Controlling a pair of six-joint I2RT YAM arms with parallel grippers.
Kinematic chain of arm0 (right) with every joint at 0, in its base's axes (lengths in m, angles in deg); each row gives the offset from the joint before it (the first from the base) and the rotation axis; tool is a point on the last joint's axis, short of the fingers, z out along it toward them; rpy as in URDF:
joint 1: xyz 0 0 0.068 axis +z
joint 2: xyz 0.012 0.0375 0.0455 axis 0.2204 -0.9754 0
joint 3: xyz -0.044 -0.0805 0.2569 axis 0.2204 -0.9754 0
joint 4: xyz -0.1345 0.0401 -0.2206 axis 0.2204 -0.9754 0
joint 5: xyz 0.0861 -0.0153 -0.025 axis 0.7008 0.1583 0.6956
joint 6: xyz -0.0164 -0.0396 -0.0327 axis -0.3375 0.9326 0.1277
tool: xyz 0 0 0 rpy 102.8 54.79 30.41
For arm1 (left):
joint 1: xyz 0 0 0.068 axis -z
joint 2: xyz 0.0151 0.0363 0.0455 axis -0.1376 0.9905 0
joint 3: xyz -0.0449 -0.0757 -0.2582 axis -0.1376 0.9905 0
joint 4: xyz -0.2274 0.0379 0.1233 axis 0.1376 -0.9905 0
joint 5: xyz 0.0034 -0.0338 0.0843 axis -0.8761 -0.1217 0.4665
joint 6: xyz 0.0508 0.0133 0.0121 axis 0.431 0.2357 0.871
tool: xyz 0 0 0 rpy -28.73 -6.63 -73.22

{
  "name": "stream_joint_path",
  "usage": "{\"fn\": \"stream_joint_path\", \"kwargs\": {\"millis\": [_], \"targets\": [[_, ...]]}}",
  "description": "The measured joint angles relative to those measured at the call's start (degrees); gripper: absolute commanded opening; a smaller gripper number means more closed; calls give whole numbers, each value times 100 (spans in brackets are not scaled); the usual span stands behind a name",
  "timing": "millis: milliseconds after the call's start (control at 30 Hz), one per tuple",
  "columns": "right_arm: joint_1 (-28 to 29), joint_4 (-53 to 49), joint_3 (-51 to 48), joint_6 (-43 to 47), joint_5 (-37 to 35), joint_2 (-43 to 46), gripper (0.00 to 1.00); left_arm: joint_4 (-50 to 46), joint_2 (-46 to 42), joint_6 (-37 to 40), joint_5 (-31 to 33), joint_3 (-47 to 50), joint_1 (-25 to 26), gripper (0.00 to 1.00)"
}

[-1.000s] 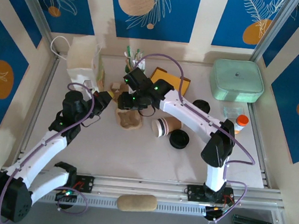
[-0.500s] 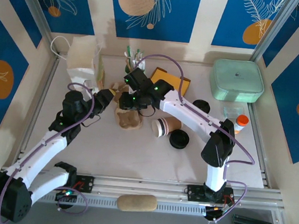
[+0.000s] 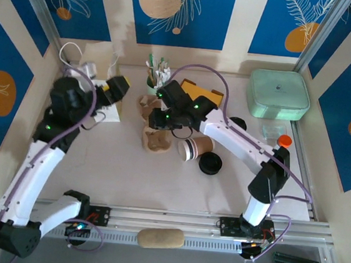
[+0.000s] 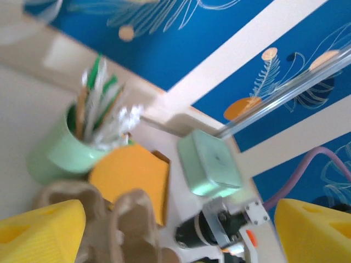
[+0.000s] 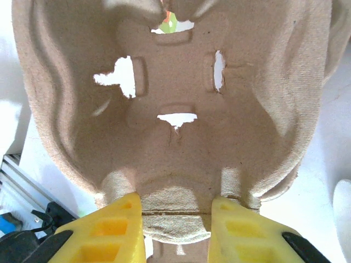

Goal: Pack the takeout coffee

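Table (image 3: 127, 170), top cam: coffee cup (image 3: 194, 149) on side; wrist cams: right tool (image 5: 175, 219) clamps carrier (image 5: 175, 109), left tool (image 4: 175, 230) agape.

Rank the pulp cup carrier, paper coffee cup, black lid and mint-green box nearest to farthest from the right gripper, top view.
1. Pulp cup carrier: gripped by the right gripper.
2. Paper coffee cup: on its side, to the right.
3. Black lid: just past the cup.
4. Mint-green box: far right corner.
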Motion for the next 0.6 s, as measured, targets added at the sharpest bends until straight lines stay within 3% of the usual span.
{"fn": "stream_joint_path", "kwargs": {"millis": [200, 367, 600], "targets": [[-122, 101, -262, -17, 26, 503, 26, -1676, 1209, 1814, 675, -2297, -44, 92], [-234, 153, -496, -39, 92, 782, 26, -2680, 2330, 2793, 1113, -3071, -46, 90], [-426, 181, -789, -61, 192, 1097, 26, -3180, 3340, 3510, 1790, -3580, -55, 87]]}}
